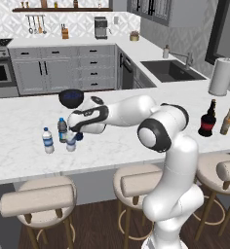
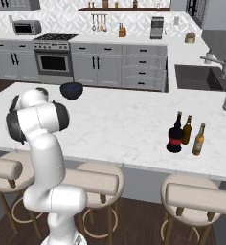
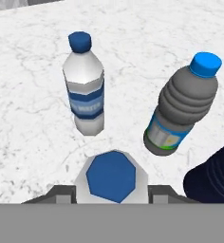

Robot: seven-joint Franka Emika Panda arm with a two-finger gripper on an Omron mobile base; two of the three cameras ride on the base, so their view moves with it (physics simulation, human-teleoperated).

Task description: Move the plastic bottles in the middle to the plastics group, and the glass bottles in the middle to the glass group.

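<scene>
white marble counter (image 1: 136, 141), grey kitchen cabinets (image 1: 63, 68)

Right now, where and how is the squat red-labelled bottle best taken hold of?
Probably by its narrow neck, from above: the squat red-labelled bottle stands upright, its body looks wide to clamp, and a brown beer bottle crowds one side.

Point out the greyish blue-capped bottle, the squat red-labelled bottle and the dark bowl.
greyish bottle (image 3: 182, 110): hand view, ribbed body.
squat red-labelled bottle (image 2: 175, 138): right base view, red label.
dark bowl (image 1: 70, 97): left base view, front wall.
</scene>
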